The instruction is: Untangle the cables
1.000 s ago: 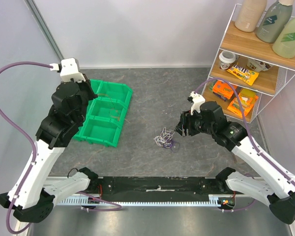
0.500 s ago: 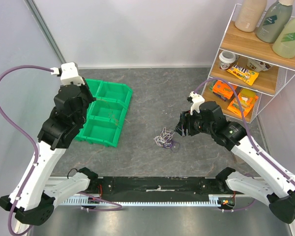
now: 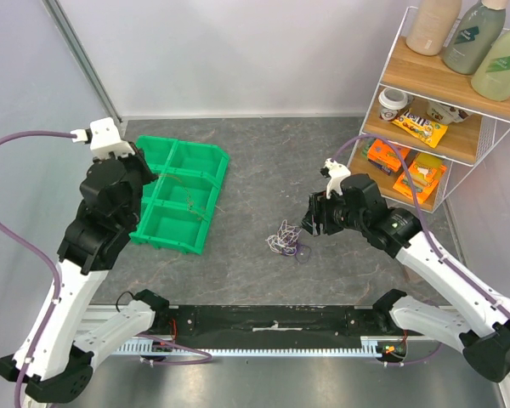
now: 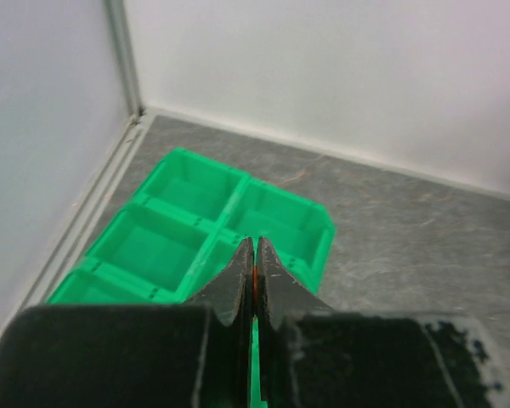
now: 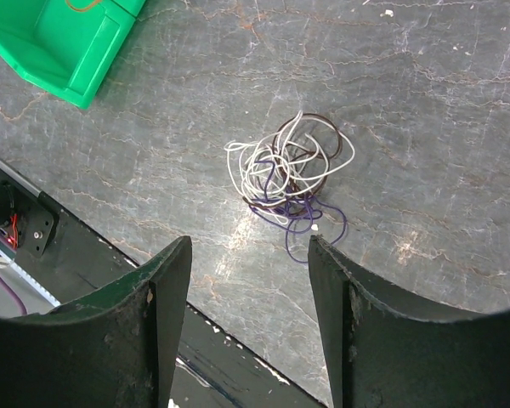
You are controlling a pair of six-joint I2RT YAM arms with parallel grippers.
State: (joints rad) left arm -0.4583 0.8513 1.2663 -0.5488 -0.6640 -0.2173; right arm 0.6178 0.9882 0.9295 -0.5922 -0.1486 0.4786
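Thin white, purple and dark tangled cables [image 5: 289, 174] lie at twelve o'clock, just beyond the nearer, spread right end effector [image 5: 251, 246].

Top cam overhead, R wrist shares cables [image 3: 286, 240]

We see a green plastic organiser [image 3: 180, 194] lying on the grey, stone-patterned table [image 3: 263, 161], towards its left side, divided into open compartments. At the far right stands a white wire rack [image 3: 392, 51] with wooden shelves [image 3: 429, 78]. On its top shelf we find a beige bottle [image 3: 431, 25] beside two pale green bottles [image 3: 474, 38]. On the middle shelf, a small white cup [image 3: 393, 102] sits next to a yellow snack packet [image 3: 421, 127]. On the lowest shelf we make out orange packets [image 3: 418, 180]. A black strip [image 3: 272, 321] runs along the table's near edge, and a plain white wall [image 3: 255, 51] closes the back.
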